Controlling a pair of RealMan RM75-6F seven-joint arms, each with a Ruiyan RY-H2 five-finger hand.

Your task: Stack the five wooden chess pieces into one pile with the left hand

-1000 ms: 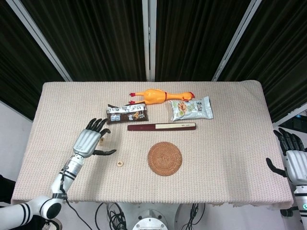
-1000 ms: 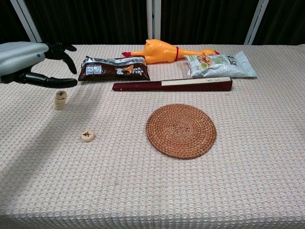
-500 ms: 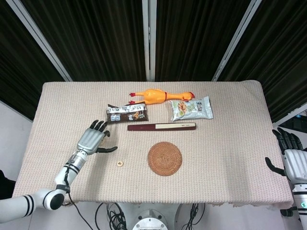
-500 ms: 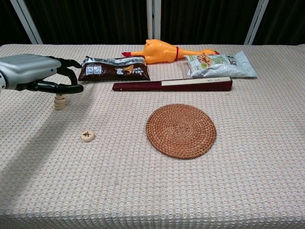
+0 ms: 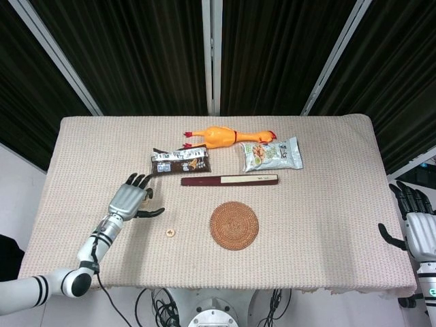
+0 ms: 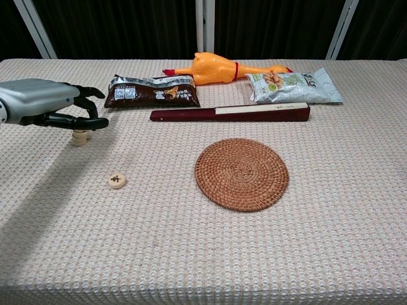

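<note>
I see bare worktop (image 6: 191, 254) all around the lone chess piece (image 6: 116, 180); the woven mat (image 6: 241, 174) lies right, the snack bag (image 6: 151, 91) far.

My head view looks steeply down on the whole surface (image 5: 327, 225) from farther off, while my chest view faces across it, low and closer.

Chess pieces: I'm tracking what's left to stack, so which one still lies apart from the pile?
The lone chess piece lying flat on the cloth, nearer the camera than the pile under the left robot hand.
</note>
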